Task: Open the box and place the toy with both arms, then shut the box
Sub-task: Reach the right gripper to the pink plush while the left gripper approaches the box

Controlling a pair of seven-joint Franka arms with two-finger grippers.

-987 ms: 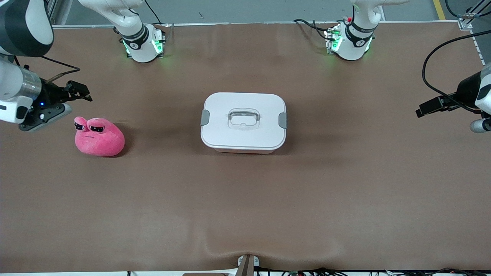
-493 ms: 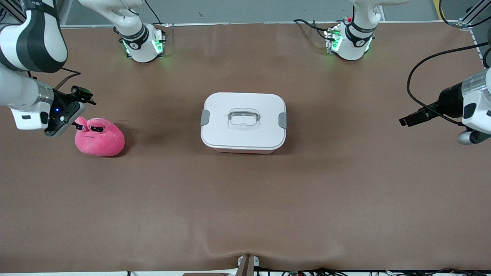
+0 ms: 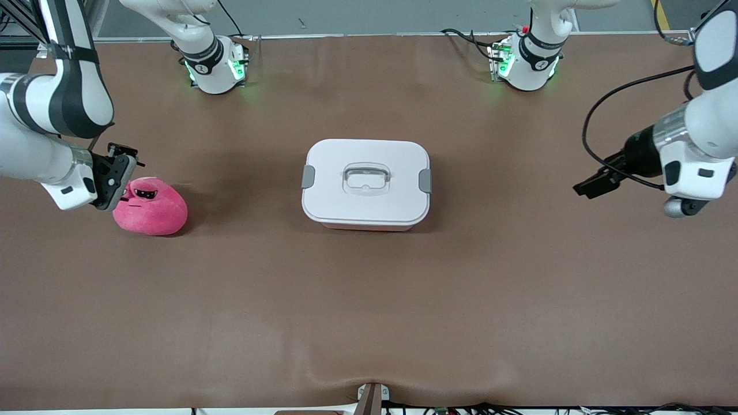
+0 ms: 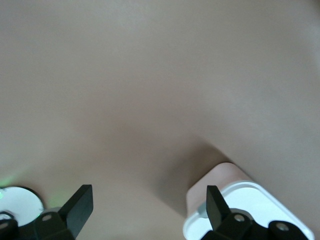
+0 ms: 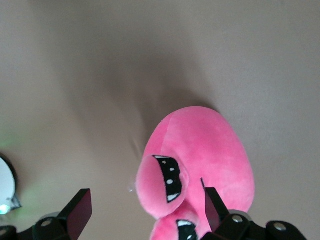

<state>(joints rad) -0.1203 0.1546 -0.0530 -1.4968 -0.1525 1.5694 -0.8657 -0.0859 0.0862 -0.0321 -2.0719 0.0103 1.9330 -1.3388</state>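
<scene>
Pink plush, the toy (image 3: pixel 151 206) lies on the brown table (image 3: pixel 369 300) toward my right arm's end, and my right gripper (image 5: pixel 142 212) hangs just over it, jaws spread wide and holding nothing. The box (image 3: pixel 365 183) sits mid-table, lid on. My left gripper (image 3: pixel 594 184) hovers over bare table toward my left arm's end, jaws wide apart, empty.

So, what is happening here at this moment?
The right gripper hangs open over the pink toy, which lies on the table toward the right arm's end. The box sits mid-table, lid on and clips down. The left gripper, open and empty, is over bare table toward the left arm's end.
</scene>
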